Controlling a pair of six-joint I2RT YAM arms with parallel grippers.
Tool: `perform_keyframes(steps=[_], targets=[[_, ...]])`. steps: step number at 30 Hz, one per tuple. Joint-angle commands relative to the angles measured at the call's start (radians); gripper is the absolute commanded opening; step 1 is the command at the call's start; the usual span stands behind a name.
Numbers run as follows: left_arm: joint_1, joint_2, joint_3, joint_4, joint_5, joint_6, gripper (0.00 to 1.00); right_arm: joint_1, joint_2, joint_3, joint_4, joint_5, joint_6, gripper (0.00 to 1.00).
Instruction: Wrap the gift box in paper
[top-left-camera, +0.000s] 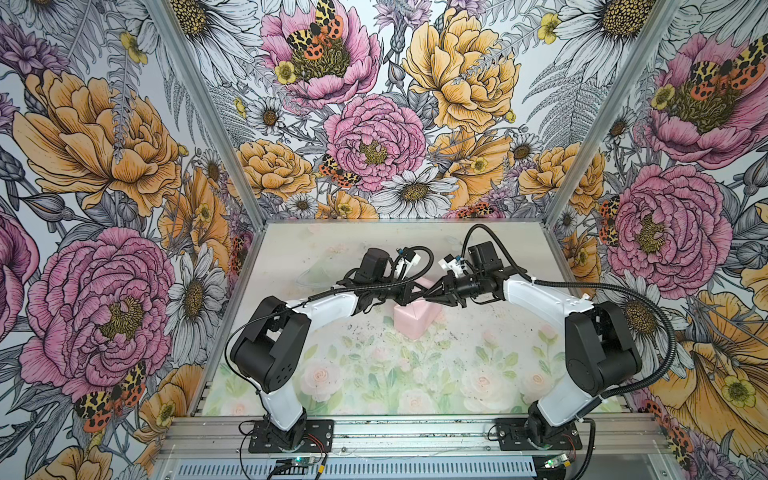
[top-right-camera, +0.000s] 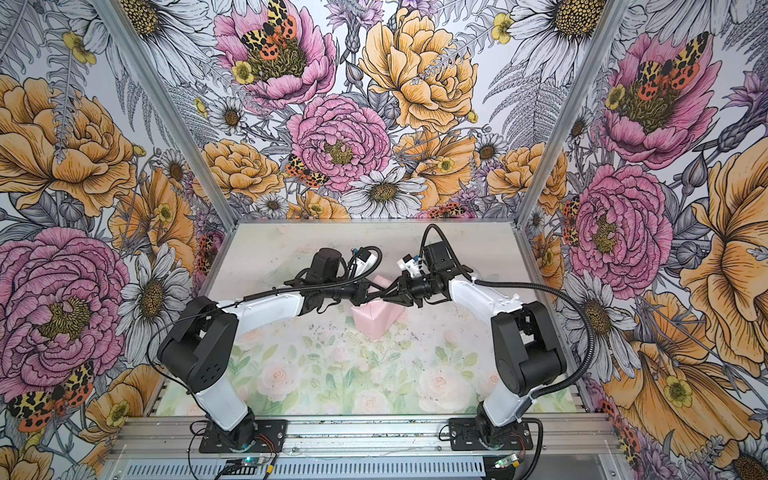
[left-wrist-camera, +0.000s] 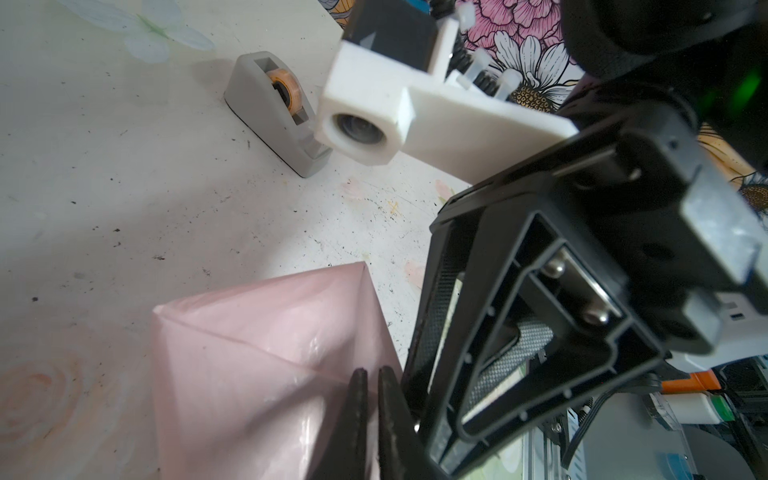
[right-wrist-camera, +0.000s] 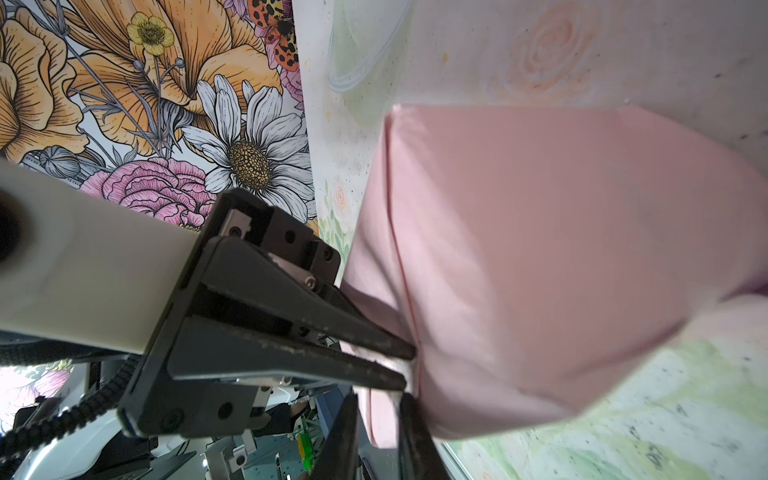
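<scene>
Table (top-left-camera: 374, 374), floral mat. Left arm (top-left-camera: 328, 305) rises from 7 o'clock, elbow bent, forearm level toward 3. Right arm (top-left-camera: 536, 297) rises from 5, forearm toward 9. Their wrists meet above the paper (top-left-camera: 411, 322), a pale pink boxy bundle just 12-ward of centre; the gift box is hidden inside. Left gripper (right-wrist-camera: 408, 365) and right gripper (right-wrist-camera: 378, 407): jaws narrow, each pinching a paper fold. Grey tape dispenser (left-wrist-camera: 274, 112) stands apart from the bundle.

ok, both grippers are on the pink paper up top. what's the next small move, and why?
Probably open the right gripper to let go of the paper, while the left stays at the fold. The left gripper and right gripper are both shut on one raised fold of the paper, which already forms a closed package. The tape dispenser stands apart, untouched.
</scene>
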Motion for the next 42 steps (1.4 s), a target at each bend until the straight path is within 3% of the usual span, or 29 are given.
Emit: perform_keyframes(steps=[1, 16, 26, 42], targets=[[0.007, 0.014, 0.025, -0.017, -0.018, 0.019, 0.10, 0.010, -0.035, -0.007, -0.007, 0.014, 0.012, 0.19], [0.003, 0.042, 0.028, -0.090, -0.074, 0.055, 0.07, 0.014, -0.035, -0.029, -0.007, 0.021, 0.028, 0.20], [-0.015, 0.065, 0.028, -0.141, -0.100, 0.088, 0.00, 0.007, -0.047, -0.036, -0.007, 0.040, 0.034, 0.29], [-0.032, 0.077, 0.019, -0.197, -0.152, 0.133, 0.00, 0.007, -0.083, -0.023, -0.070, 0.096, 0.058, 0.37]])
